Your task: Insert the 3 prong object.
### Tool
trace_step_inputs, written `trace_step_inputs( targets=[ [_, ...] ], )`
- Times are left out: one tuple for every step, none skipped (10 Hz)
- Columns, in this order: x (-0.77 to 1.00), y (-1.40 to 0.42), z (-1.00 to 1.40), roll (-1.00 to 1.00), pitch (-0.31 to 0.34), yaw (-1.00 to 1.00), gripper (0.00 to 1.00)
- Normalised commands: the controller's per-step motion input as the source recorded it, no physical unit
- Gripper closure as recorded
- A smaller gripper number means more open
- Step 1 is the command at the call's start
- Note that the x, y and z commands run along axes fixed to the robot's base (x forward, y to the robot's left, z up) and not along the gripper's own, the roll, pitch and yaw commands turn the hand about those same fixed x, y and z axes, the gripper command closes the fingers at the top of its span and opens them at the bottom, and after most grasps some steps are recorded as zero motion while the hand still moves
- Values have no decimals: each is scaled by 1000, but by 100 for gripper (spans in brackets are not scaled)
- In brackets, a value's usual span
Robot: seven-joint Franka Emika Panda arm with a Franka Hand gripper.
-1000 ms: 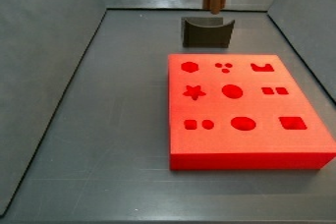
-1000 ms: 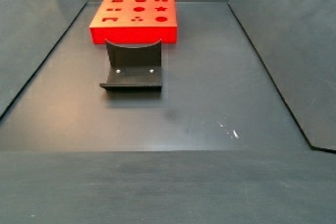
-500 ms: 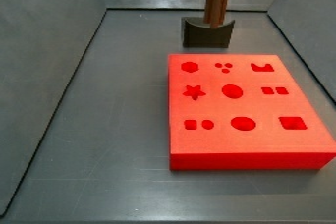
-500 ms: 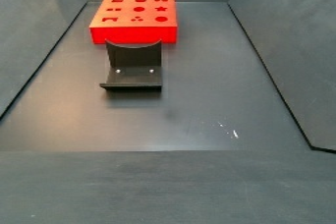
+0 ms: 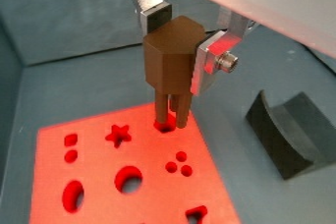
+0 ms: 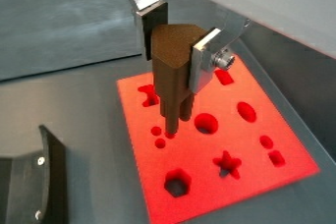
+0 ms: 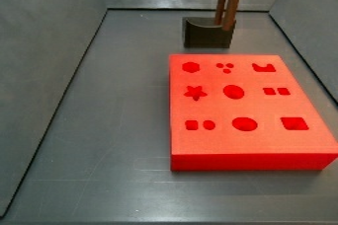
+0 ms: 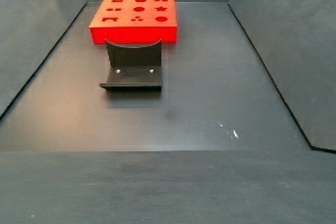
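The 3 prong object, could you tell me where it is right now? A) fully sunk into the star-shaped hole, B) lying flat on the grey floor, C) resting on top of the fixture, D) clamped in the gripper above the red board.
D: in both wrist views the gripper has its silver fingers closed on the 3 prong object, prongs pointing down over the red board.

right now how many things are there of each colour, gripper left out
red: 1, the board
brown: 1, the 3 prong object, held in the gripper above the board
dark grey: 1, the fixture on the floor
total: 3
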Motion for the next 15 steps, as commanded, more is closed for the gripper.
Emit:
trace_step_inputs(
  targets=[
    [326, 0, -86, 54, 0, 811, 100],
    [489, 0, 0, 143, 26, 689, 100],
    [149, 0, 0, 0, 123, 0, 100],
    [169, 197, -246, -61, 83, -186, 100],
    [386, 197, -546, 1, 194, -489, 100],
    [257, 89, -586, 153, 206, -566, 100],
    [49, 0, -437, 199, 154, -443, 100],
    [0, -23, -343, 183, 96, -331, 100],
    [0, -120, -231, 179, 0, -134, 100],
    [0, -169, -157, 227, -7, 0, 100],
    [54, -211, -149, 231, 0, 0, 100],
    [151, -217, -203, 206, 0, 0, 100],
    [463, -54, -283, 134, 0, 126, 100],
    [543, 0, -329, 66, 0, 300, 100],
    [374, 0, -331, 9, -34, 269, 100]
  ],
)
